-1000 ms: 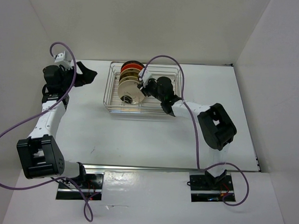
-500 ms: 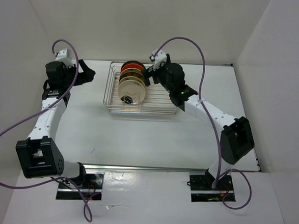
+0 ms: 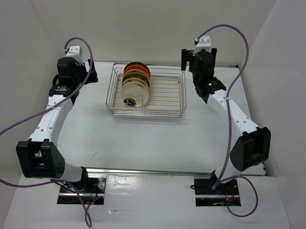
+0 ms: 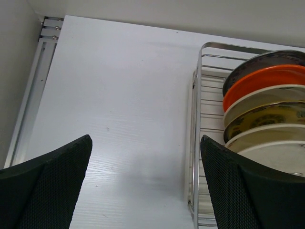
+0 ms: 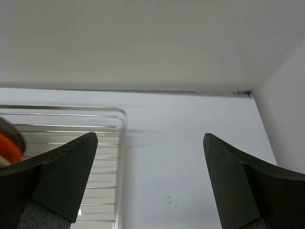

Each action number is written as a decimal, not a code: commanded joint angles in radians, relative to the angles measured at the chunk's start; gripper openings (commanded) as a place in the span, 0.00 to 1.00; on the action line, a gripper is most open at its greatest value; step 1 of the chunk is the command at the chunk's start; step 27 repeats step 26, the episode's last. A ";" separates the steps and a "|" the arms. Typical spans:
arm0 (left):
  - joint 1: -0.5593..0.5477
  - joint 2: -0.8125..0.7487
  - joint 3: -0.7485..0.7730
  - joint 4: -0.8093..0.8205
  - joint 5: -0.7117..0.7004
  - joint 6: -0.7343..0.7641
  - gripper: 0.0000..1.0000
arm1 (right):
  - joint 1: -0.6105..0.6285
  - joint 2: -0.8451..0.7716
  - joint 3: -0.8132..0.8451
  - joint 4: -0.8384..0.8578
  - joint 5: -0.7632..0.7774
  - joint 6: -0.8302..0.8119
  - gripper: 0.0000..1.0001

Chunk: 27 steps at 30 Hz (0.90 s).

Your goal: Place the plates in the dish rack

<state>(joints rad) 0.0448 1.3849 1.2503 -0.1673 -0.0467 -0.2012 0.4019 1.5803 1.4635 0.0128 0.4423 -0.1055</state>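
Small round plates point(image 3: 135, 87) stand on edge in a tight row in the left part of a rectangular silver wire dish rack point(image 3: 168, 97). The rack sits toward the back of a white table point(image 3: 142, 139), flanked by two white-and-black robot arms trailing purple cables point(image 3: 22, 125).

Six plates can be counted from the left wrist camera:
- a dark patterned plate point(image 4: 267, 58) at the far end
- a plain orange plate point(image 4: 271, 78)
- a cream plate point(image 4: 264, 98)
- a yellow-gold plate with a dark pattern point(image 4: 274, 117)
- a second cream plate point(image 4: 267, 135)
- a cream speckled plate point(image 4: 281, 155) nearest the lens (its lower part is hidden behind a black finger)

The left gripper point(image 4: 145, 186) hangs near the rack's left rim, toward its back left corner. Its two black fingers are spread wide, with only bare table between them.

The right gripper point(image 5: 150, 183) sits off the rack's far right corner and faces the white back wall point(image 5: 143, 43). Its fingers are likewise spread wide and grip no object. Its camera catches the rack's rounded corner and, at the left edge of the view, a blurred sliver of the orange plate.

In the overhead view both grippers are apart from the rack and the plates.
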 commanded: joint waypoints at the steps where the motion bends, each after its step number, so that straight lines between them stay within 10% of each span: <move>1: -0.019 0.025 0.060 -0.006 -0.051 0.043 1.00 | -0.102 -0.094 -0.081 -0.028 0.027 0.105 1.00; 7: -0.100 0.100 0.135 -0.057 -0.252 0.081 1.00 | -0.280 -0.103 -0.202 -0.028 -0.160 0.207 1.00; 27: -0.112 0.059 0.060 0.077 -0.203 0.100 1.00 | -0.322 -0.103 -0.229 0.007 -0.145 0.207 1.00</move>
